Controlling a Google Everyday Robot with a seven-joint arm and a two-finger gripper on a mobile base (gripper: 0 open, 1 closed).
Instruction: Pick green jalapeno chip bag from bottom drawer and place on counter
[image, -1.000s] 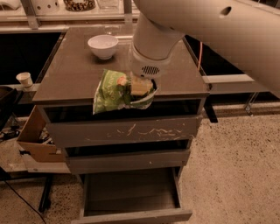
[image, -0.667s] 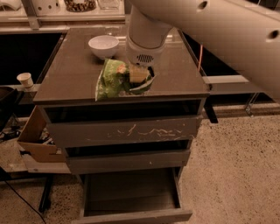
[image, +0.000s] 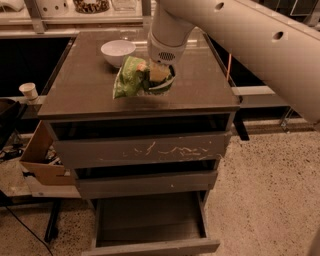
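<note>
The green jalapeno chip bag (image: 134, 78) is over the middle of the counter (image: 80, 95), just in front of the white bowl (image: 117, 52); I cannot tell whether it rests on the top. My gripper (image: 159, 75) reaches down from the big white arm (image: 235, 35) and is shut on the bag's right part. The bottom drawer (image: 150, 227) stands pulled open below and its inside shows nothing in it.
The upper drawer front with white scratches (image: 142, 150) and the middle drawer (image: 145, 182) are closed. An open cardboard box (image: 42, 160) and a paper cup (image: 29, 91) are to the left of the cabinet. Speckled floor lies to the right.
My gripper has carried the bag further back over the counter, toward the bowl and away from the front edge.
</note>
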